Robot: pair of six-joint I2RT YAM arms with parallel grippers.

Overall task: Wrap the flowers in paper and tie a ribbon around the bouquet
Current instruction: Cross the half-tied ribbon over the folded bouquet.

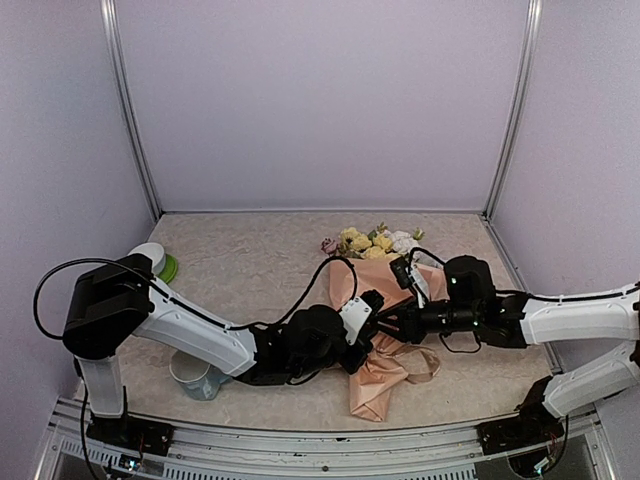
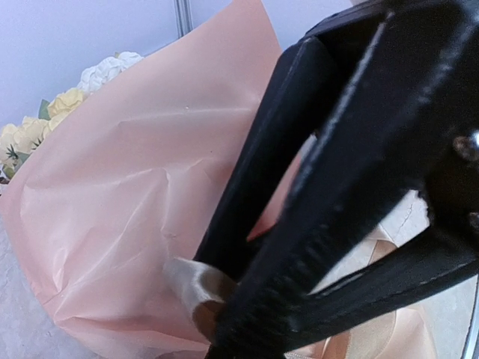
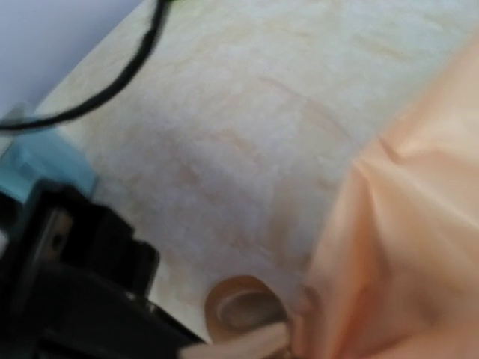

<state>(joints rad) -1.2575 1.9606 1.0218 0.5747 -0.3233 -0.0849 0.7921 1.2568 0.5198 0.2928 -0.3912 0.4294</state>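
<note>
Beige marbled surface (image 1: 250, 260) had the peach-paper flower bouquet (image 1: 372, 278) pointing blooms-away, stems near; left hand (image 2: 224, 314) clenched tan satin ribbon (image 2: 187, 280), right hand (image 1: 392, 325) unclear.

- Pale lilac walls (image 1: 320, 100) close the space at the back and on both sides.
- Slim metal posts (image 1: 129, 110) stand in the two back corners.
- The counter (image 1: 250, 260) has a beige, marbled surface.
- The light is soft and even.

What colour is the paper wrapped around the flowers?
The paper is plain peach-pink. It shows best in the left wrist view.
</note>
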